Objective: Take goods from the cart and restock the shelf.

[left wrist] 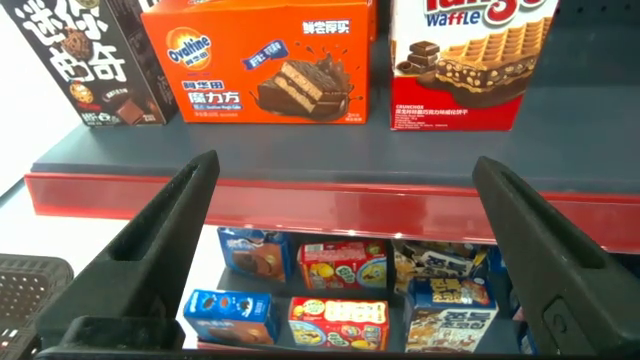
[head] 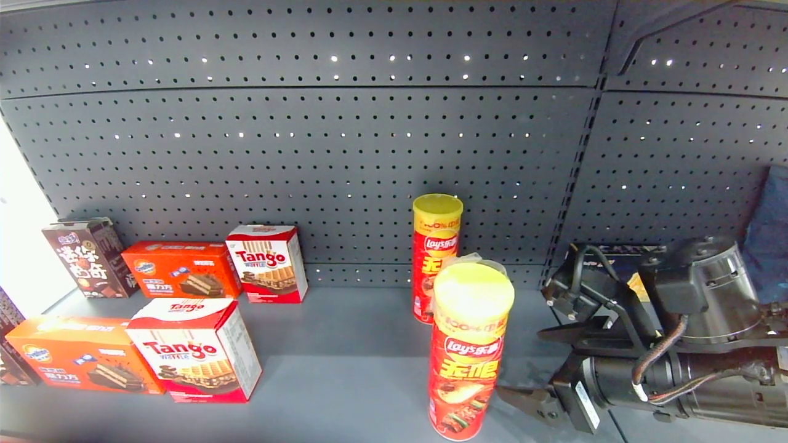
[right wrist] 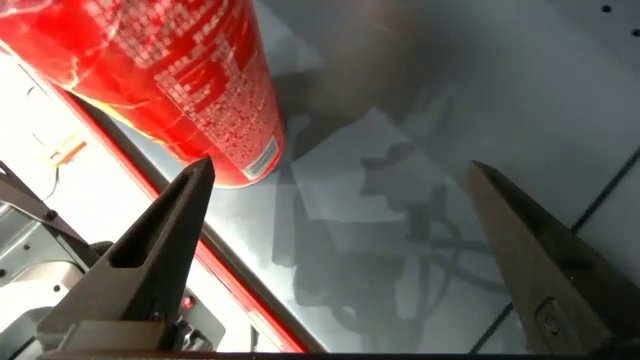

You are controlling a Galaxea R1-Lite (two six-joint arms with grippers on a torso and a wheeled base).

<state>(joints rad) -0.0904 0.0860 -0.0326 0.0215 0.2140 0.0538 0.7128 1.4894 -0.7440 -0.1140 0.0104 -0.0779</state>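
As the front chip can (head: 471, 351) stands upright on the shelf (head: 357, 369), the right tool (head: 520, 363) sits just beside it, spread wide and empty, suggesting placement is done. A second can (head: 436, 255) lines up behind it.

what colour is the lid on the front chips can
Yellow; the lid of the front chips can shows best in the head view.

Front chip can (head: 471, 351), red with a yellow lid, stands upright near the shelf (head: 357, 344) front edge. Rear chip can (head: 436, 255), same design, stands upright just behind it.
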